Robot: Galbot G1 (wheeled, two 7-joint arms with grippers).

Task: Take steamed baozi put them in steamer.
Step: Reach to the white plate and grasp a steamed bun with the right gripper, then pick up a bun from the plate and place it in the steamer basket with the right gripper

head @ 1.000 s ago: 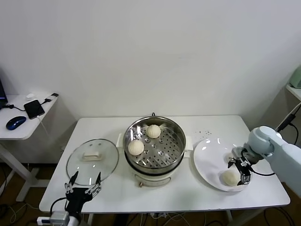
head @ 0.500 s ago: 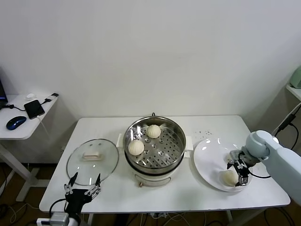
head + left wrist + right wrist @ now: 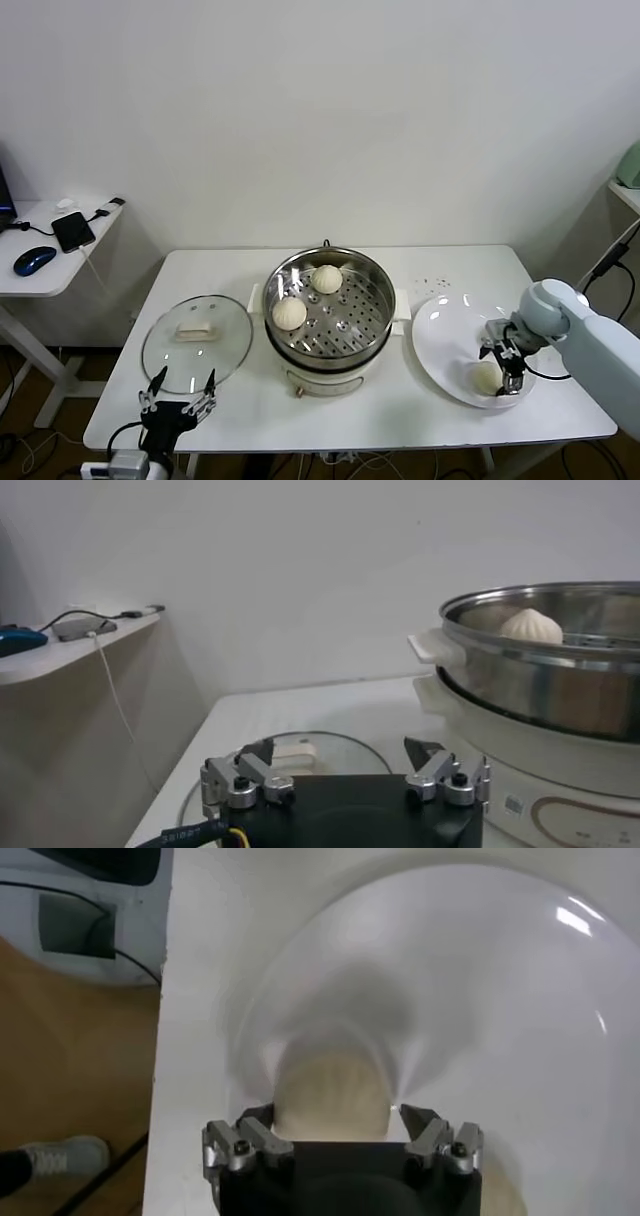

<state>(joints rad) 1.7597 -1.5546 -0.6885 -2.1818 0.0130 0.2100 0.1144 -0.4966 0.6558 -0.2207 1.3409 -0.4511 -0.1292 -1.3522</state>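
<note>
**Right gripper lowers over one of two plated buns**

Since a second ago the right gripper (image 3: pixel 507 368) has dropped and shifted slightly toward the near rim of the flat white round plate (image 3: pixel 440 340), so it now sits right over a smooth cream-white steamed baozi (image 3: pixel 486 376) lying there. In the right wrist view the bun (image 3: pixel 330 1088) fills the gap between the spread fingers (image 3: pixel 425 1128), which straddle it on both sides; whether they already press on it I cannot tell.

Two more baozi (image 3: pixel 289 313) already rest on the perforated tray of the round shiny stainless-steel steamer (image 3: pixel 375 285) at the middle of the white bench (image 3: pixel 240 265).

The dough looks soft and the plate slick, so closing off-centre could likely squeeze the bun out sideways or skid it toward the plate's edge; closing too hard could dent it.

The right forearm reaches in from the bench's right side, wrist bent down. The left gripper (image 3: pixel 178 397) hangs parked with its fingers apart and empty at the front edge, just before the round glass lid (image 3: pixel 195 338).
</note>
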